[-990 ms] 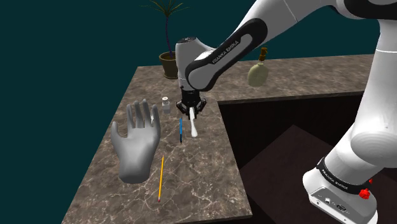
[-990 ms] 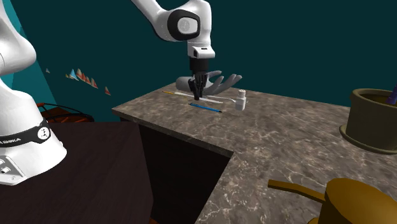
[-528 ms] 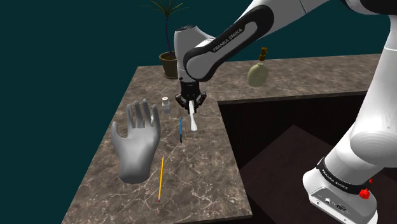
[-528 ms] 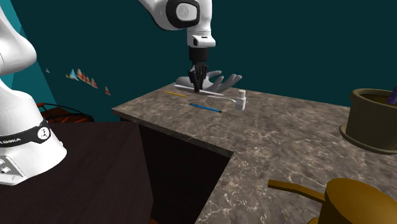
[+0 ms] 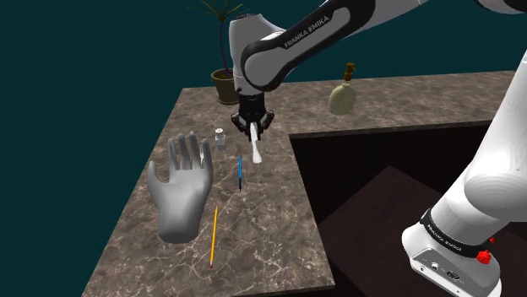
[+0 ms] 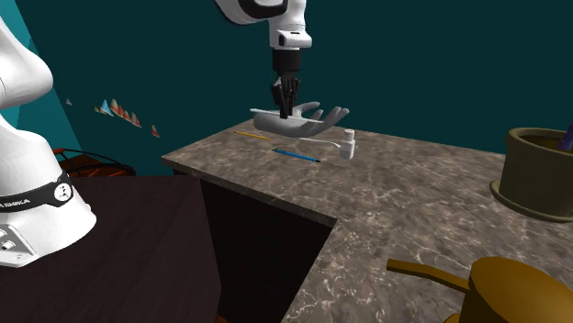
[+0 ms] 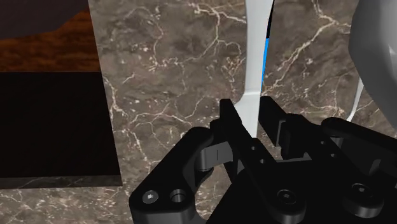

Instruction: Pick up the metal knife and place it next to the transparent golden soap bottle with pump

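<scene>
Marbled brown counter (image 5: pixel 270 245), teal backdrop.

Shoulder view: gripper (image 5: pixel 253 126), upper centre, clamped on the white knife (image 5: pixel 254 147), which is held above the counter. Blue pen (image 5: pixel 240 171) lies just below it in frame; grey hand model (image 5: pixel 180 190) and pencil (image 5: pixel 213 234) lower left. Golden soap bottle (image 5: pixel 342 95) upper right, well apart from the knife.

Second exterior view: gripper (image 6: pixel 286 108), top centre, carries the knife (image 6: pixel 266 117) clear of the counter (image 6: pixel 404 193); pen (image 6: pixel 298 154) beneath; soap bottle (image 6: pixel 514 294) at the lower right corner.

Wrist view: fingers (image 7: pixel 232 118) clasp the knife (image 7: pixel 256 57) between them over the counter (image 7: pixel 172 76).
</scene>
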